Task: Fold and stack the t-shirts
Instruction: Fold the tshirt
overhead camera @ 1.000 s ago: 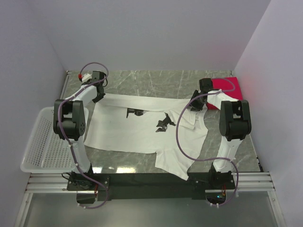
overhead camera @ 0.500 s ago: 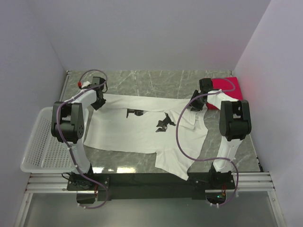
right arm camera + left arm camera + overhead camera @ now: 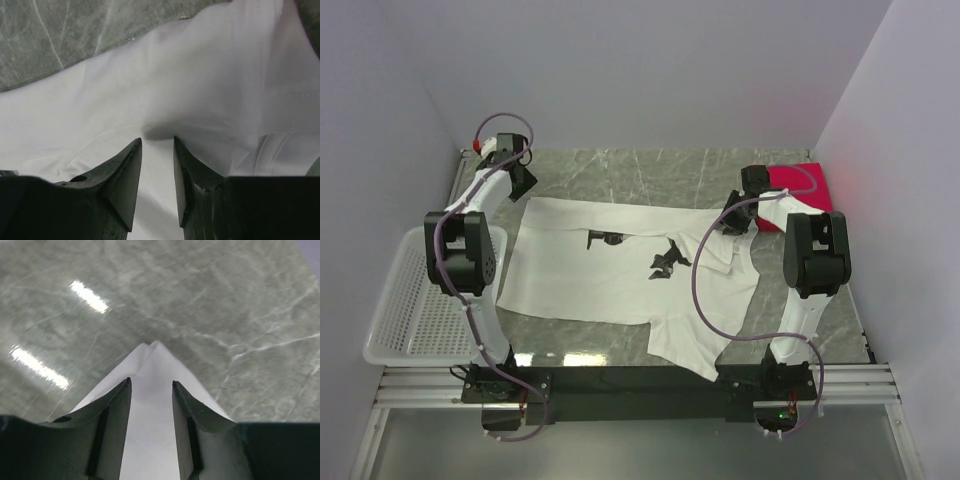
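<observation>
Change: your left end effector [image 3: 517, 178] has let go. A second ago it sat closed on the far-left corner of the white short-sleeved cotton t-shirt with small black print [image 3: 620, 270]. Now it is off the cloth, pulled back toward the far-left corner of the grey marble-patterned table [image 3: 650, 170].
Left end effector: the jaws are part-way apart and hold nothing. In the wrist view the shirt's corner [image 3: 151, 347] lies flat on the table below the gap, touching neither finger.
Right end effector [image 3: 733, 222]: it has not moved over the last second and sits on the shirt's collar-and-shoulder area. The jaws are part-way apart over white cloth. A small pucker lies at the fingertips [image 3: 131, 165], but you see no cloth nipped between them.
White shirt: it is spread print-up across the middle of the table. The far edge is drawn out straight to the released corner. The near-right sleeve and hem are still rumpled and skewed toward the right arm's base.
Red shirt: the plain bright red square-folded cloth t-shirt [image 3: 807, 185] sits at the far-right corner, just beyond the right end effector.
Meaning: the release looks like the end of a flattening pull. The shirt is laid out with its far side folded over toward the middle, and nothing is stacked on the red one.
Watch: the wrinkled right side probably needs smoothing before you make the next fold.
</observation>
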### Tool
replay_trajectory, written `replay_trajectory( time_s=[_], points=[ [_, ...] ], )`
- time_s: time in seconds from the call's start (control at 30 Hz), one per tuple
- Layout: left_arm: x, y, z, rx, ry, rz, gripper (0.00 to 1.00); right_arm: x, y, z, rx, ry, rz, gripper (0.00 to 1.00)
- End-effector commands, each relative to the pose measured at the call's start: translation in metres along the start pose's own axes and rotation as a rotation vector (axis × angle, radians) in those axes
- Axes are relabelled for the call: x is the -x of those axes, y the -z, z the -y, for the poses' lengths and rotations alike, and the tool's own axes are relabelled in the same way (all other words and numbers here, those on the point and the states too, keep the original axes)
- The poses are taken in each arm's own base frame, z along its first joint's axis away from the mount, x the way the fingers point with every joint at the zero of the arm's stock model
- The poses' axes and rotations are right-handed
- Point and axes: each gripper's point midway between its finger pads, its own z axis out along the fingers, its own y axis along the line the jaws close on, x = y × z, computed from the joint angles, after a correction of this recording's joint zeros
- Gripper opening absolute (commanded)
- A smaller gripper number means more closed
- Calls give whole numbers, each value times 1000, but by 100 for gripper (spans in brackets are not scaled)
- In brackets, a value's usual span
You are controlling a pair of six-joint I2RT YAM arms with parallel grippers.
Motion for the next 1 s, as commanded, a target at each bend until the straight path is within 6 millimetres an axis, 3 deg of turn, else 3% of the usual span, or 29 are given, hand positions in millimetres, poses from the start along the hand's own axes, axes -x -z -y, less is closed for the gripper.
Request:
replay_trajectory(
  time_s=[0.0,0.13,0.47,0.73,0.83,0.97],
  points=[
    [-5,-8,10,-35,-48,-38,44,17,13,-6,20,4,48,39],
    [-10,-10,10,-54,-42,-40,46,17,11,-4,14,0,45,39],
    [-24,-43,5,3,-93,-77,32,14,4,3,-5,-11,25,39],
    [-35,-60,4,7,-117,-99,29,11,-3,8,-26,-17,12,38],
    [-36,-64,4,7,-135,-100,25,14,-3,8,-33,-23,11,38],
    [-31,-67,2,13,-170,-77,11,12,-4,9,-40,-21,2,39]
  ],
)
